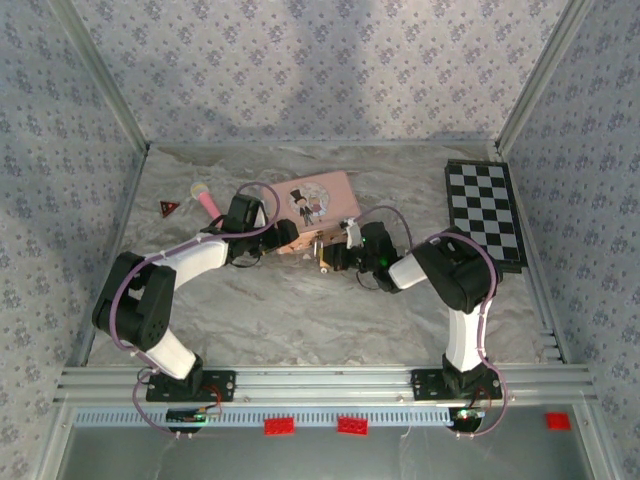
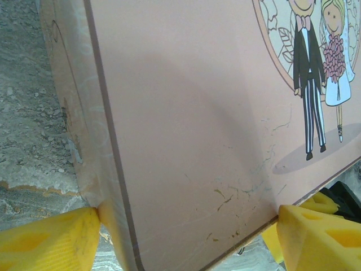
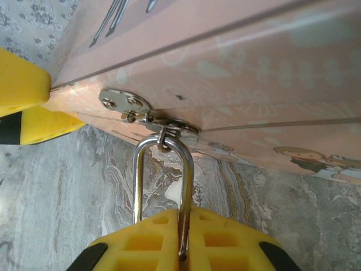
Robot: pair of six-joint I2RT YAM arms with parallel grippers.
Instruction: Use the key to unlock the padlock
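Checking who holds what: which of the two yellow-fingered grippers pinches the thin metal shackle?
The right gripper: its yellow fingers pinch the thin silvery padlock shackle hooked through the metal hasp of the pink rectangular tin. The left gripper instead grips that tin.

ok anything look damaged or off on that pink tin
Yes: the pink tin has scratches and scuffs near its lid's lower corner, by the left gripper. Otherwise fine; the padlock hangs from the hasp, pinched by the right gripper.
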